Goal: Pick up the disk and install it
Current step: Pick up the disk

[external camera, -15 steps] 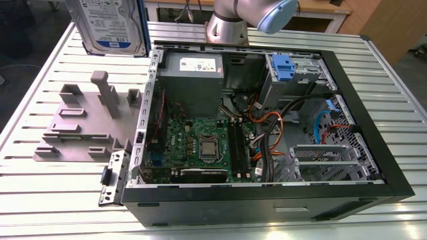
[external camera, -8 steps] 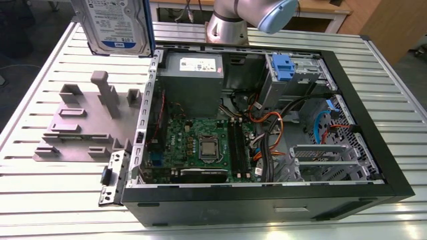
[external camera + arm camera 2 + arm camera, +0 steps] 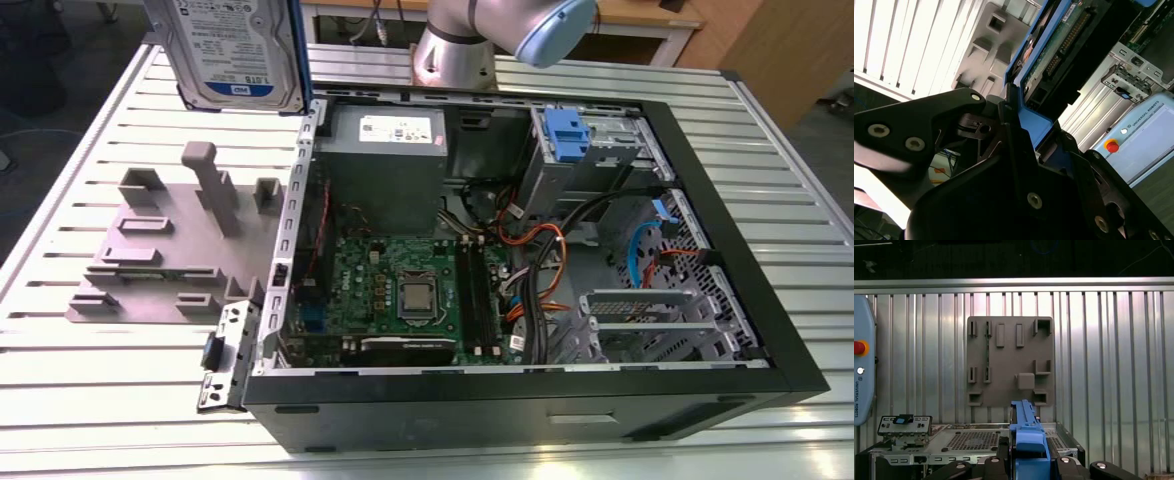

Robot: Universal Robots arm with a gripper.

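Hanging label-outward at the exterior view's upper left, the disk (image 3: pixel 227 50) — a flat rectangular silver hard drive with a white-and-blue label, edged by a bright blue plastic carrier — was held clear above the slatted aluminium table (image 3: pixel 80 400), well apart from the open black computer case (image 3: pixel 747 330). This edge-on hold probably kept the drive's broad faces free for sliding into a bay. In both wrist views the black gripper (image 3: pixel 1028 460) was pinched on the blue carrier's rail, its fingers (image 3: pixel 1013 125) pressed against the plastic rather than the metal body. The drive's green circuit-board underside (image 3: pixel 1054 47) showed in the second wrist view. Beneath lay the grey moulded plastic fixture plate (image 3: pixel 1009 360). Inside the case stood the silver metal cage with its small blue latch (image 3: pixel 567 135) — the disk was nowhere near it, so installation was judged not yet done.
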